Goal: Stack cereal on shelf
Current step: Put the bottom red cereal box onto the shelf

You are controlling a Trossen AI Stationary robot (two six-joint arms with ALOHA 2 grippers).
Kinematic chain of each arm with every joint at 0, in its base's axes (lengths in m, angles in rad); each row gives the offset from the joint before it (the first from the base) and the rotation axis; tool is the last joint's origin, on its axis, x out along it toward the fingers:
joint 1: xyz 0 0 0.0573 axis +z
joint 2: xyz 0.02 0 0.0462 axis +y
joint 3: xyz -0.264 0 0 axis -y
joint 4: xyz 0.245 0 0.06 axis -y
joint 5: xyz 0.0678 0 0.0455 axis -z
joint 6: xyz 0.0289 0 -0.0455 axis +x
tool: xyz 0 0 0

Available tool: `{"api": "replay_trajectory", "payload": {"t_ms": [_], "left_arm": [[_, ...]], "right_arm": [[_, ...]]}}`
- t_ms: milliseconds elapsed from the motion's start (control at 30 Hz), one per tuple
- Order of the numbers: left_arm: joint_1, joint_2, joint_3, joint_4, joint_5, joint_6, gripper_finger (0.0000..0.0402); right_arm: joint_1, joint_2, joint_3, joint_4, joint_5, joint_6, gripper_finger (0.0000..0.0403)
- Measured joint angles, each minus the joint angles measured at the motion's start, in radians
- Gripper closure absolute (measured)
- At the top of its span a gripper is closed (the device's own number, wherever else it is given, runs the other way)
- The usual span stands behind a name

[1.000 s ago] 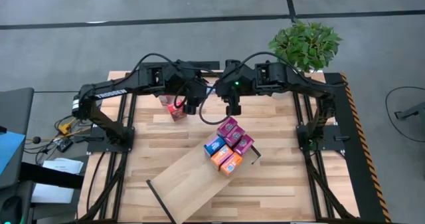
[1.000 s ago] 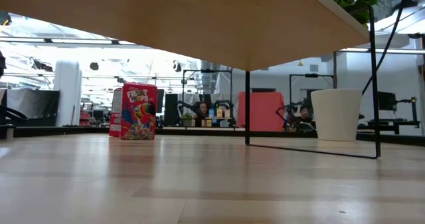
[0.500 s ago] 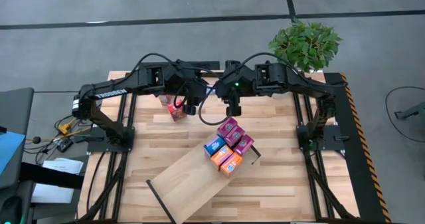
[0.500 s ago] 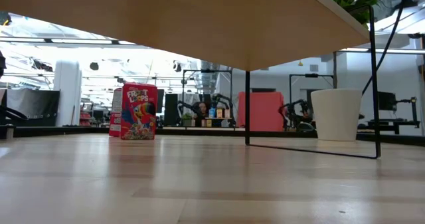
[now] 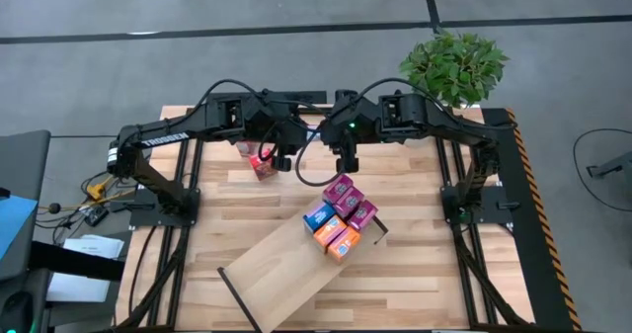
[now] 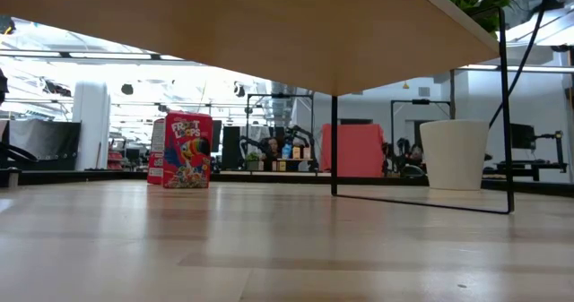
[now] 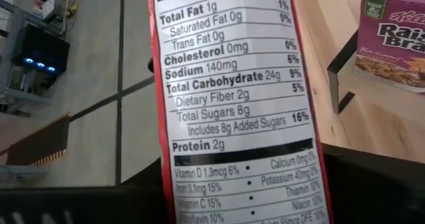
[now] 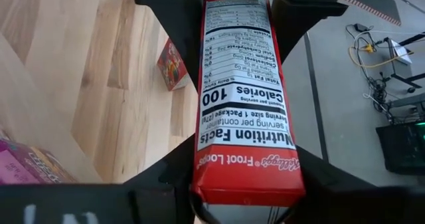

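Both arms reach inward at upper centre of the high view. The left end effector (image 5: 283, 161) and right end effector (image 5: 348, 163) pinch one red cereal box (image 8: 242, 98) between them, above the tabletop (image 5: 247, 200). Only the wrist views show its nutrition panel. Six boxes (image 5: 339, 215) sit on the shelf (image 5: 286, 269) at centre.

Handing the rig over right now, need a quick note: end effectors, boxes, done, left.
Right end effector: shut on one end of a red box, held off the table.
Left end effector: at that box's other end, grip unclear; looks like a handover.
Second red box: upright on the table, far side.
Shelf: cluster of pink, blue and orange boxes at one end.
Left: both red boxes.
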Motion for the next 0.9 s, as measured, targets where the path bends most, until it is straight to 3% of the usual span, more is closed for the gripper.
{"api": "replay_trajectory", "payload": {"t_ms": [367,533,900], "left_arm": [[0.0,0.0,0.0,-0.003,-0.055,-0.034,0.0229],[0.002,-0.018,0.0,-0.008,-0.071,-0.137,0.024],[-0.004,-0.29,0.0,-0.003,0.325,-0.499,0.024]], "right_arm": [[0.027,-0.031,0.015,0.003,0.007,0.0,0.0121],[0.06,-0.076,0.065,-0.054,0.058,0.04,0.0108],[0.15,-0.279,0.072,-0.083,0.056,0.217,0.0108]]}}
